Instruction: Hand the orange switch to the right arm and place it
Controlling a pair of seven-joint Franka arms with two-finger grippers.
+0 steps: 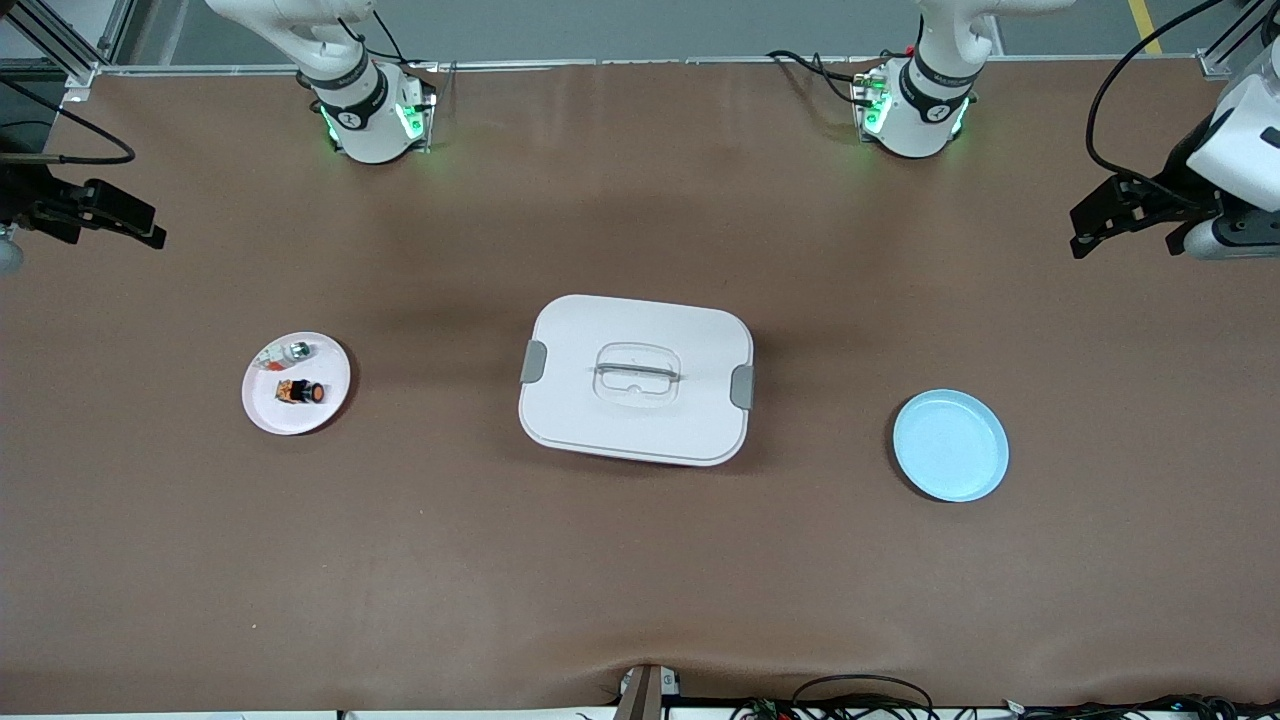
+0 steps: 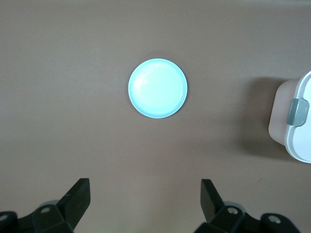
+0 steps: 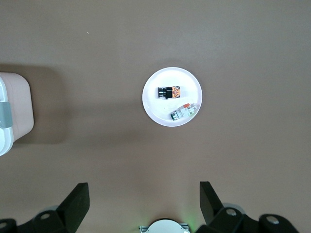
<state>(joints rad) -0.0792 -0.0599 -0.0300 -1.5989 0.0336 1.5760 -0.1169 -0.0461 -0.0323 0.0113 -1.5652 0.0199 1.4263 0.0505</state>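
Robot lab, aluminium framing (image 1: 60, 45), cables (image 1: 860, 695)

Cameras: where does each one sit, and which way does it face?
Front view: high across the table, facing both arm bases; box centre.
Left wrist view: looks down past the open left pincer at the blue plate.
Right wrist view: looks down past the open right pincer at the orange switch.
Shared: box.

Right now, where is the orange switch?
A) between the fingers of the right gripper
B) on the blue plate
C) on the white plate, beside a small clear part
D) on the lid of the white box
C: the orange switch lies on the white plate, beside a small clear part; no gripper is near it.
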